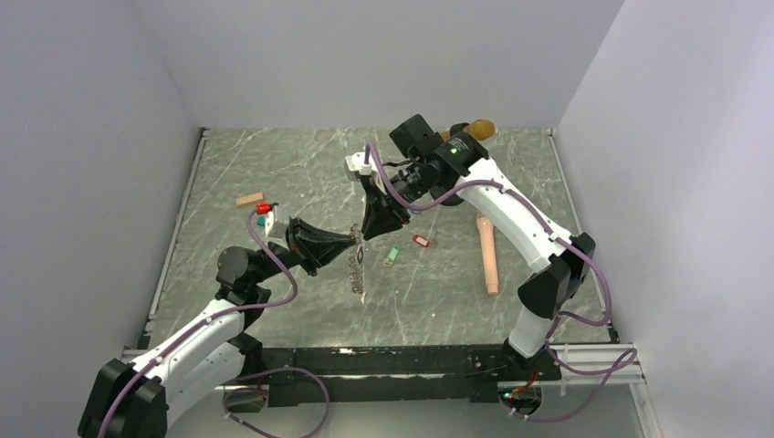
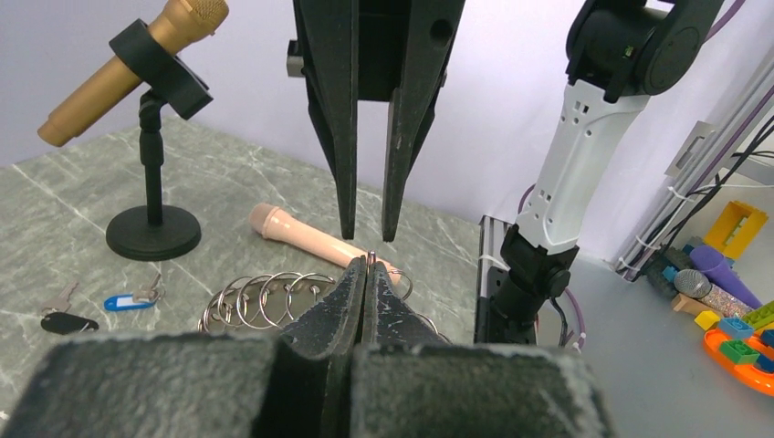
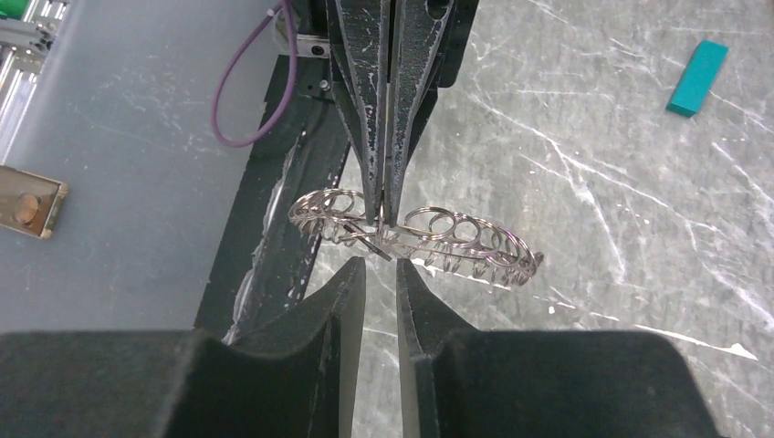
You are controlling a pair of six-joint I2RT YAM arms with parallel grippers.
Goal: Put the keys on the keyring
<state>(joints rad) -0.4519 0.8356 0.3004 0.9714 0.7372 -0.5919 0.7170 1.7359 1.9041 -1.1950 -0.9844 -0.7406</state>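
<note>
We find the left hand [image 2: 365, 270] closed on the keyring [image 3: 454, 234]. It grips the rim near the middle of the surface [image 1: 438, 301], and from above the ring shows edge-on. The right hand [image 3: 381, 271] hangs tips-down directly over the gripped stretch of rim. Its fingers are parted by a narrow gap with nothing between them, and we cannot tell whether the tips touch the ring. The left hand's fingers cover the rim just beneath the right hand.

The keys lie loose on the surface:
- The green-tagged key [image 1: 392, 255] and the red-tagged key [image 1: 420, 241] lie just right of the hands.
- The blue-tagged key [image 2: 128, 299] and the black-tagged key [image 2: 66, 321] lie beside the stand base [image 2: 153, 234] of the gold microphone [image 2: 137, 68].

A pink microphone [image 1: 489, 255] lies farther right. A tan block [image 1: 249, 198] lies at far left. A teal block [image 3: 698, 78] lies well apart from the ring.
</note>
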